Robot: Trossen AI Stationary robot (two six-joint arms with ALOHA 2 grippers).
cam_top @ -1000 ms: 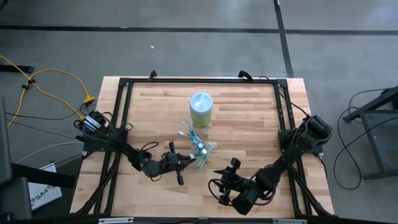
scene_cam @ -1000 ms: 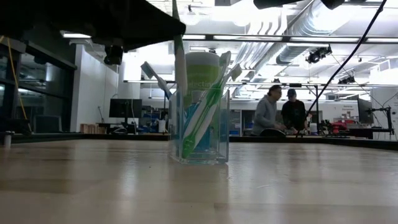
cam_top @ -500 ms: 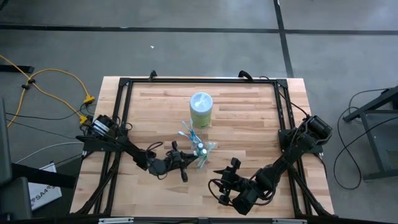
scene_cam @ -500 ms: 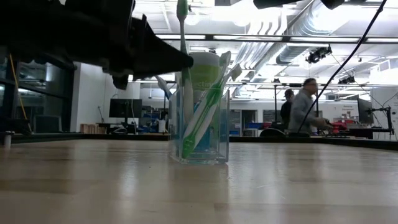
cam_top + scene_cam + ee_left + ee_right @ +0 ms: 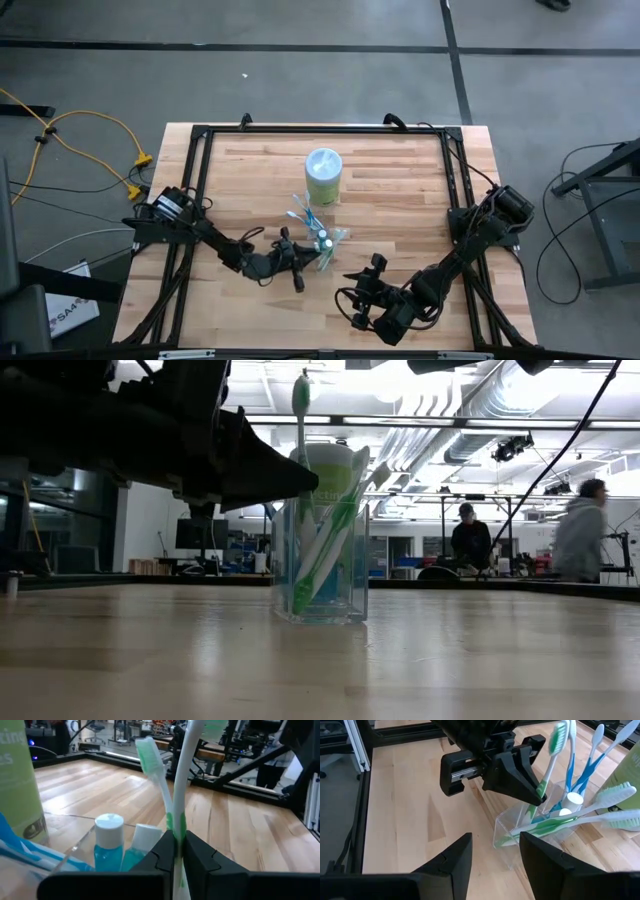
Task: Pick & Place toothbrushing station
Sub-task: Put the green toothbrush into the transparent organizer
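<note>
- From above, my left pincer [image 5: 303,258] sits near the middle of the wooden table [image 5: 400,190], right at the clear cup [image 5: 322,248] of toothbrushes. Just beyond the cup stands a pale green canister [image 5: 323,176]. My right pincer [image 5: 366,272] waits nearer the front edge, apart from the cup, to its right.
- From table height, my left pincer [image 5: 300,472] comes in as a dark wedge from the left, its tip at the stem of a green-and-white toothbrush [image 5: 303,450]. That brush stands almost upright with its head above the cup [image 5: 320,565] and its lower end inside. Other green brushes lean to the right within the cup, and the canister [image 5: 335,470] shows behind it. Two people [image 5: 580,540] are in the room far behind the table.
- From my left wrist, my two fingers [image 5: 165,852] are pressed together on the white stem of the toothbrush [image 5: 186,785], pinching it. A second green-bristled brush [image 5: 155,775] leans just beside it. Below, two small toothpaste tubes [image 5: 110,842] with white caps stand in the cup, and the canister [image 5: 20,780] is beside them.
- From my right wrist, my right fingers [image 5: 455,857] are spread apart with nothing between them. Ahead I see my left pincer [image 5: 532,787] gripping the green brush [image 5: 555,750] over the cup [image 5: 520,827], with blue brushes [image 5: 592,750] standing behind.
</note>
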